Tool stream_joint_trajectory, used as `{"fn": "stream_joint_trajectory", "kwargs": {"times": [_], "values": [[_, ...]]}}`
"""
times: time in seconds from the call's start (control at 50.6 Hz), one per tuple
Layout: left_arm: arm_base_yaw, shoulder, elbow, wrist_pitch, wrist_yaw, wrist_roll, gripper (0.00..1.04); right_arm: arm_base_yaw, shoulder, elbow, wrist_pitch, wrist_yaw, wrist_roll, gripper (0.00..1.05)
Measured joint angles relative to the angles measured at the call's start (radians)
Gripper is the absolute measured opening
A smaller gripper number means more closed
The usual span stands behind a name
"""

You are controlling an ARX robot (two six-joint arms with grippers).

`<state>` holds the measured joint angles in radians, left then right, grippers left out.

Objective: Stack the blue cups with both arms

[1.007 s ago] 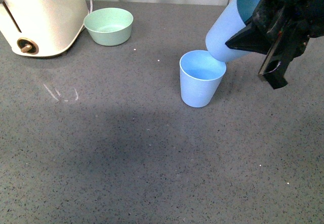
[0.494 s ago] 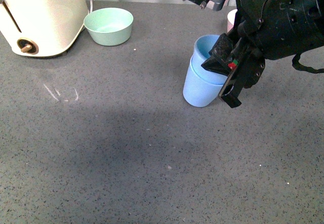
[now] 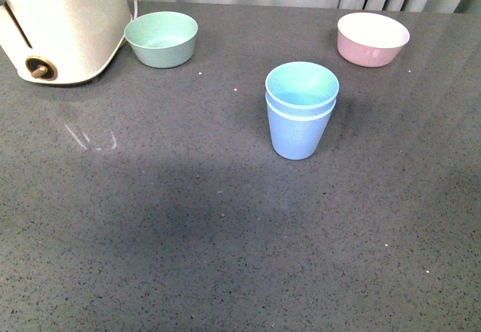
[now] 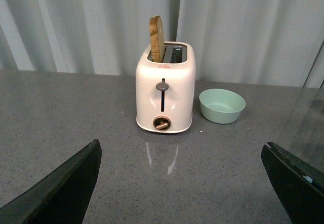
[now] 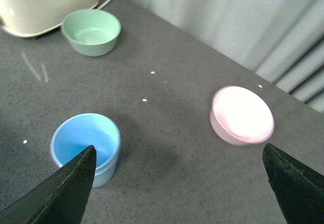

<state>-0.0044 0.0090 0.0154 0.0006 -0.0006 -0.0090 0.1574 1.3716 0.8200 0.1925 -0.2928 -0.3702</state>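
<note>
Gaping wide and empty, right tool (image 5: 179,181) above nested blue cups (image 5: 86,147).

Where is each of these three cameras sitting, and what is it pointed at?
Front view: on the robot's body, looking down at the stacked blue cups; no arm shows.
Left wrist view: low, facing the toaster; open left tool frames it.
Right wrist view: high over the cups; open right tool shows.
All share the green bowl.
</note>
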Motion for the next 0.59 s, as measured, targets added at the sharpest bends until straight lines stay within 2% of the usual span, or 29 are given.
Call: {"fn": "stream_joint_trajectory", "kwargs": {"times": [0.079,0.138,0.178,0.197,0.237,0.434,0.533,0.592], "values": [[0.0,0.0,0.0,0.0,0.0,0.0,0.96,-0.016,-0.075,-0.15,0.29,0.275,0.152,0.82],[0.0,0.0,0.0,0.0,0.0,0.0,0.96,-0.021,-0.106,-0.231,0.432,0.378,0.232,0.73],[0.0,0.0,0.0,0.0,0.0,0.0,0.96,-0.026,-0.123,-0.273,0.489,0.403,0.259,0.68],[0.0,0.0,0.0,0.0,0.0,0.0,0.96,-0.029,-0.129,-0.286,0.503,0.405,0.269,0.66],[0.0,0.0,0.0,0.0,0.0,0.0,0.96,-0.041,-0.162,-0.351,0.55,0.406,0.309,0.55],[0.0,0.0,0.0,0.0,0.0,0.0,0.96,-0.071,-0.285,-0.52,0.583,0.374,0.354,0.17],[0.0,0.0,0.0,0.0,0.0,0.0,0.96,-0.083,-0.331,-0.566,0.584,0.367,0.356,0.02],[0.0,0.0,0.0,0.0,0.0,0.0,0.96,-0.098,-0.36,-0.592,0.582,0.345,0.358,0.02]]}}
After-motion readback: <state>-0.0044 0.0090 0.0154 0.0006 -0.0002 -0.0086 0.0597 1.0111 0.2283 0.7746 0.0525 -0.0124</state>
